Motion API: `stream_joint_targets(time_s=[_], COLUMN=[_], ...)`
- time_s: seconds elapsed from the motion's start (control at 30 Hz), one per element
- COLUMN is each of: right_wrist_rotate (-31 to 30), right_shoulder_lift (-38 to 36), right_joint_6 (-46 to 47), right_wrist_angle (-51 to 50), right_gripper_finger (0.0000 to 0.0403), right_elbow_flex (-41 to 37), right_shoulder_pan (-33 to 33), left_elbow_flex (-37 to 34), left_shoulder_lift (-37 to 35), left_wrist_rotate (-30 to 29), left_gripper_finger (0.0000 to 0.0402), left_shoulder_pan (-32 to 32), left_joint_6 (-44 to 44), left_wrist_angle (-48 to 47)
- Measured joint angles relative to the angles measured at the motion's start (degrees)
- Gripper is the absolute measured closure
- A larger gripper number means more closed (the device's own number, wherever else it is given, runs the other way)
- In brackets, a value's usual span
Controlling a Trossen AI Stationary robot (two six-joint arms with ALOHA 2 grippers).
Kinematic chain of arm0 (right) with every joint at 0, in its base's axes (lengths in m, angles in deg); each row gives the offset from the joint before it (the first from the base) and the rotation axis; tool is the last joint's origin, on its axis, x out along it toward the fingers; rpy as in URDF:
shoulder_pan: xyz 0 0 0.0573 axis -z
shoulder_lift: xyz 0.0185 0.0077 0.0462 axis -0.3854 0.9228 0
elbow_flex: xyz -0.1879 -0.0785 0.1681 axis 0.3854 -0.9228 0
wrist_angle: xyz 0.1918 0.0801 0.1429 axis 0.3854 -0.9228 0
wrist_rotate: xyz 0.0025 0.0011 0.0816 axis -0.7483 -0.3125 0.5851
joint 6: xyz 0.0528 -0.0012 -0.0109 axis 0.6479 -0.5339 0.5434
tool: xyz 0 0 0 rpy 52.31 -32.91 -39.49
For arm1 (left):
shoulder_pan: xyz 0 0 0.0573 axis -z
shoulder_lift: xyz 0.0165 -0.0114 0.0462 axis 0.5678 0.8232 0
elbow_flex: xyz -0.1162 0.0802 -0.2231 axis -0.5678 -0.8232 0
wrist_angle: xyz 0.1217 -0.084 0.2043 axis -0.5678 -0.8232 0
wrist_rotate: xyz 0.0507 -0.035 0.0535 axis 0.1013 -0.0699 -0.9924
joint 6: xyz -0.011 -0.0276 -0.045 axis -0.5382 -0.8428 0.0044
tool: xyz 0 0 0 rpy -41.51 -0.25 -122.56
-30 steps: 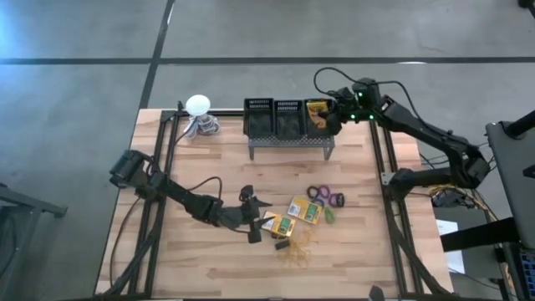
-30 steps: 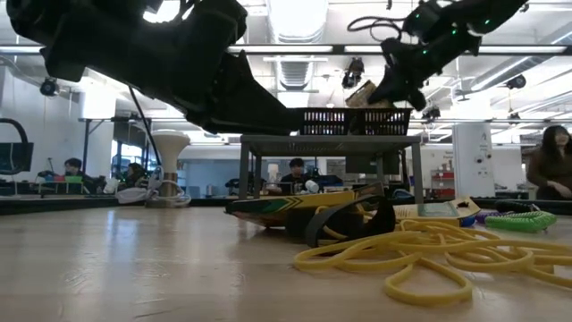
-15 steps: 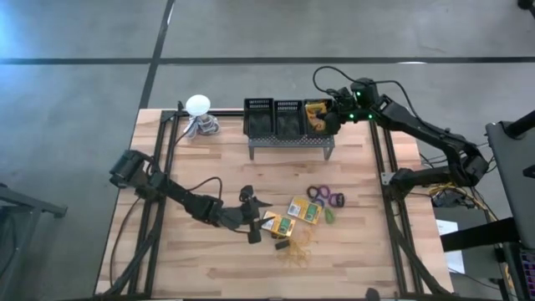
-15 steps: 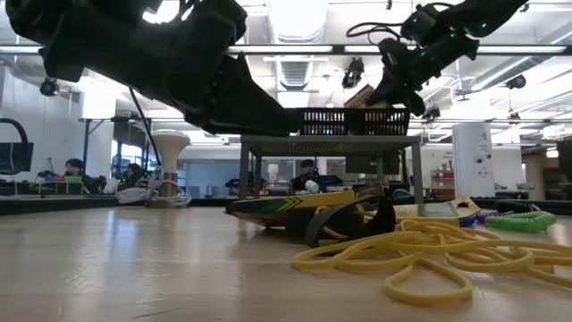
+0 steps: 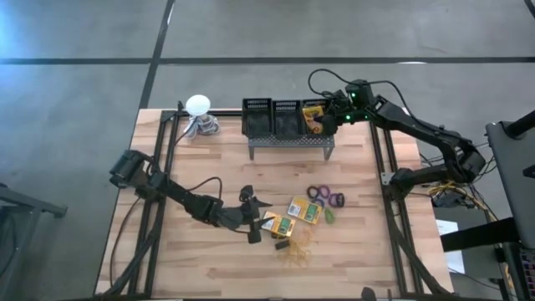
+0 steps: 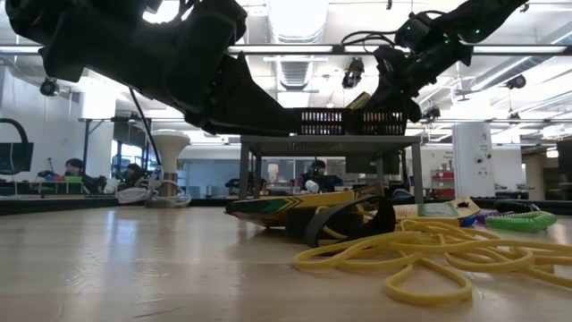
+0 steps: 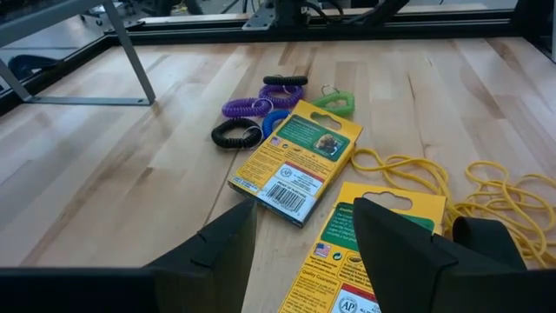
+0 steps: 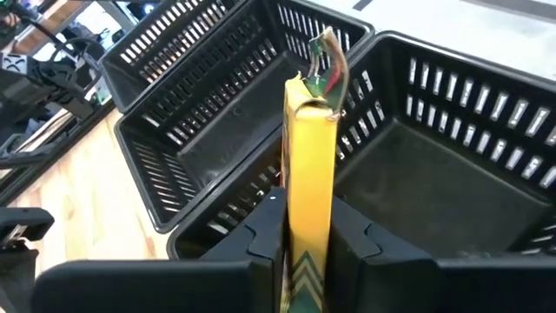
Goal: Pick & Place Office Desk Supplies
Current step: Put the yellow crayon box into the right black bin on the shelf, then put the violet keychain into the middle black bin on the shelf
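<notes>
My right gripper is at the far right of the table, over the right-hand one of three black baskets on a grey stand. It is shut on a yellow crayon box. My left gripper hovers open low over the table's middle. Just beyond its fingers two more crayon boxes lie flat. Purple, black, blue and green rings lie past them, and yellow rubber bands lie beside them. My right gripper pinches the crayon box by its two flat faces between its two fingers, at the box's near end. The fingers slant down from the table's right side, along the box. The box stands on edge, its torn tab end pointing out over the basket.
A white ball-shaped object with a coiled cord sits at the far left corner. The stand's legs rest on the wood in front of the baskets. Bare wood lies along the near edge and the left half.
My right gripper has rolled a little and eased down with the crayon box, which now sits lower and more tilted at the right-hand basket's rim.
</notes>
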Motion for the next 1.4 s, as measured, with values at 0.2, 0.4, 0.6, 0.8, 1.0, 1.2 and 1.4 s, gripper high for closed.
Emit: stream_joint_targets(time_s=[0.2,0.4,0.6,0.8,1.0,1.2,1.4], right_wrist_rotate=[-0.1,-0.2,-3.8,-4.6,-6.3,-11.8,-31.1], right_shoulder_lift=[-0.3,-0.4,-2.4,-5.9,-11.0,-17.4,-20.6], right_joint_6=[-0.2,-0.4,-2.5,-3.9,-7.6,-11.1,-12.3], right_wrist_angle=[-0.4,-0.4,-1.3,-1.3,-1.3,-2.5,-7.4], right_gripper_finger=[0.0316,0.0273,0.0251,0.0254,0.0262,0.0276,0.0292], right_elbow_flex=[0.0,0.0,0.1,0.1,0.2,0.2,-0.6], right_shoulder_pan=[0.0,0.0,0.1,0.1,-1.1,-11.2,-33.1], left_elbow_flex=[0.0,0.0,0.0,0.0,0.0,0.0,0.0], left_shoulder_lift=[0.0,0.0,0.0,0.0,0.0,0.0,0.0], left_wrist_rotate=[0.0,0.0,0.0,0.0,0.0,0.0,0.0], left_gripper_finger=[0.0204,0.0204,0.0204,0.0204,0.0204,0.0204,0.0204], left_shoulder_pan=[0.0,0.0,0.0,0.0,0.0,0.0,0.0], left_joint_6=[0.0,-0.2,-0.2,-0.2,-0.3,-0.3,-0.4], left_wrist_angle=[0.0,0.0,0.0,0.0,0.0,0.0,0.0])
